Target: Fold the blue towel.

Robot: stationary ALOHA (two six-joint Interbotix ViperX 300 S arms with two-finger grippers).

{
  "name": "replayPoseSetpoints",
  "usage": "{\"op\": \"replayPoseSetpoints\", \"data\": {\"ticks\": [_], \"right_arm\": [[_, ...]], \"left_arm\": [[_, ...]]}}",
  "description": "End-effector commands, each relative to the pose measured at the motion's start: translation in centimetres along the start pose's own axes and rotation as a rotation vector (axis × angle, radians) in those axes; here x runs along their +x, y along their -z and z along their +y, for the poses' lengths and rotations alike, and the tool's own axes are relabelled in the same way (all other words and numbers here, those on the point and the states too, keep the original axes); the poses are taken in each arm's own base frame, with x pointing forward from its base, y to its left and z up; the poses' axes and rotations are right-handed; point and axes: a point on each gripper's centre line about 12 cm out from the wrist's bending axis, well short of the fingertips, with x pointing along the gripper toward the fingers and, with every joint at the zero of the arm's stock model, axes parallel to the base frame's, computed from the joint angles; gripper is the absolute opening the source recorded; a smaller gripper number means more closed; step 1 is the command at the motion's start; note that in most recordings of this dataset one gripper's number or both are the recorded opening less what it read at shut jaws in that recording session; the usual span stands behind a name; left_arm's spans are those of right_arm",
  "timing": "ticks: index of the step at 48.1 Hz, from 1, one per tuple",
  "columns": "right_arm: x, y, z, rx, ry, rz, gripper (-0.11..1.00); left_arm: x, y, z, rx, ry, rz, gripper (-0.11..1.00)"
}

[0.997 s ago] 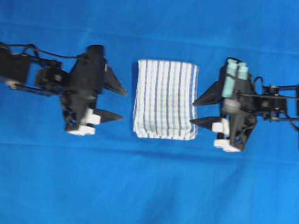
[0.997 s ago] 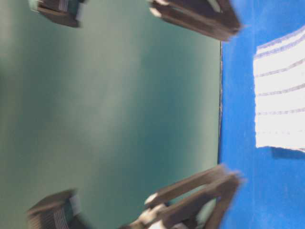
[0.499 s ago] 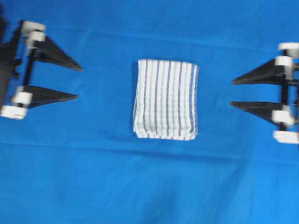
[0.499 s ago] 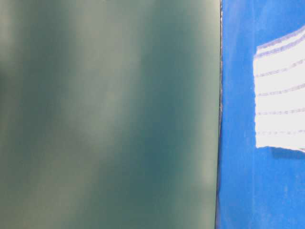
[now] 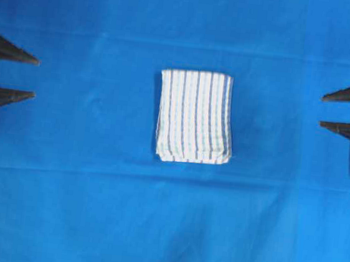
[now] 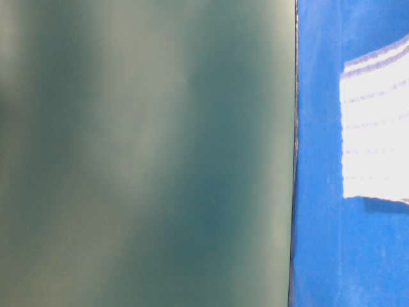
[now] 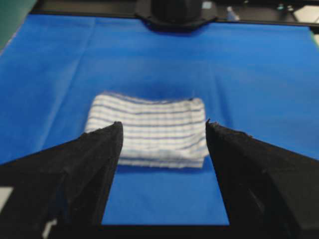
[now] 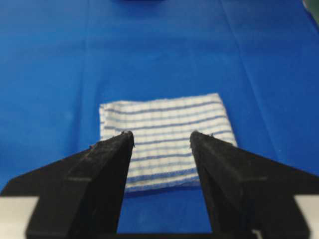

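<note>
Both arms had drawn back toward the side edges of the overhead view since a second earlier, when they flanked the cloth closely; only their black pointed fingers showed now. Left end effector point(image 5: 5, 75) sat at the left edge with its fingers spread well apart and nothing between them, and the right end effector point(image 5: 349, 112) at the right edge was spread likewise and empty. Between them, well apart from both, the folded rectangular white woven towel with thin dark-blue and light-blue stripes point(image 5: 195, 117) lay flat and unmoved in the middle of the large plain solid-blue cloth point(image 5: 164, 230) covering the table. Both wrist views looked across that cloth at the towel between the parted fingers. Table-level view showed a blurred green wall point(image 6: 147, 153).
</note>
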Motion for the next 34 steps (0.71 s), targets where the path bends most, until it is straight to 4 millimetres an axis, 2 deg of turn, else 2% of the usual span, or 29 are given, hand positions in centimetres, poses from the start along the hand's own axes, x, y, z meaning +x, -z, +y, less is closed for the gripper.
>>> {"op": "replayPoseSetpoints", "data": {"ticks": [1,9,34], "right_arm": [[-0.1,0.6,-0.1,0.002,0.003,-0.022,0.56],[0.2,2.1,-0.2,0.013,0.009,-0.016,0.56],[0.3,2.1,-0.2,0.014,0.009,-0.019,0.56]], "left_arm": [[-0.5,0.4,0.1,-0.002,-0.009,-0.018,0.61],[-1.0,2.0,0.2,-0.015,-0.009,-0.014,0.61],[-0.9,2.3,0.2,-0.016,-0.009,-0.002,0.61]]}}
